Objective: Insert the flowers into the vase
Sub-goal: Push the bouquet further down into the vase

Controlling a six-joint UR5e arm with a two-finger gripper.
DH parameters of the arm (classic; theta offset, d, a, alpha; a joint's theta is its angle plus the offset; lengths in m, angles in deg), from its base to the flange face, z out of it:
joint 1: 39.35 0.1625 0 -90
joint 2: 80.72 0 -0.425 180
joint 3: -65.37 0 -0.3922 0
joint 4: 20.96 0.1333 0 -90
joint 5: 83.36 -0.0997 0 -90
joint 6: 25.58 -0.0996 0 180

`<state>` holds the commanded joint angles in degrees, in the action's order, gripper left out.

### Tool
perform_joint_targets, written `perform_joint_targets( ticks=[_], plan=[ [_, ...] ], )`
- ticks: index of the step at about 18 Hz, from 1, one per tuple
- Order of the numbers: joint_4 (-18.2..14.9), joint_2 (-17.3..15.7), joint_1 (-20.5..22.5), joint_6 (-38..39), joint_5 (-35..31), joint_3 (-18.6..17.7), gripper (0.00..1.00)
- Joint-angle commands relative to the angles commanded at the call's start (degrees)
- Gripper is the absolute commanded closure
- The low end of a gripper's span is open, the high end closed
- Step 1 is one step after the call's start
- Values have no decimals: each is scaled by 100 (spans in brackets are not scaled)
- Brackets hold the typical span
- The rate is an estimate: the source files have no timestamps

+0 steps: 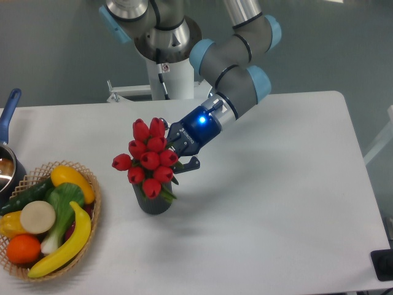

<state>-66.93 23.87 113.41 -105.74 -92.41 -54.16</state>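
Note:
The flowers (147, 158), a bunch of red tulip buds with green leaves, tilt to the left above the vase (153, 202), their stem end reaching down at its mouth. The vase is a small dark grey cylinder standing upright on the white table, its mouth hidden by the buds. My gripper (180, 153) comes in from the right and is shut on the flowers' stems, just behind the buds. A blue light glows on the gripper body.
A woven basket (92, 216) of fruit and vegetables sits at the left front. A pot with a blue handle (7, 117) stands at the far left edge. The robot's base (166, 74) rises behind the table.

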Motion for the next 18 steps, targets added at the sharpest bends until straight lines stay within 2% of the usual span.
perform_joint_targets(
  ticks=[9,12,18],
  plan=[
    [0,44,0,0,-9,-18,62],
    [0,26,0,26,-333,-18,61],
    [0,18,-9,71,-439,-17,60]
  ],
)
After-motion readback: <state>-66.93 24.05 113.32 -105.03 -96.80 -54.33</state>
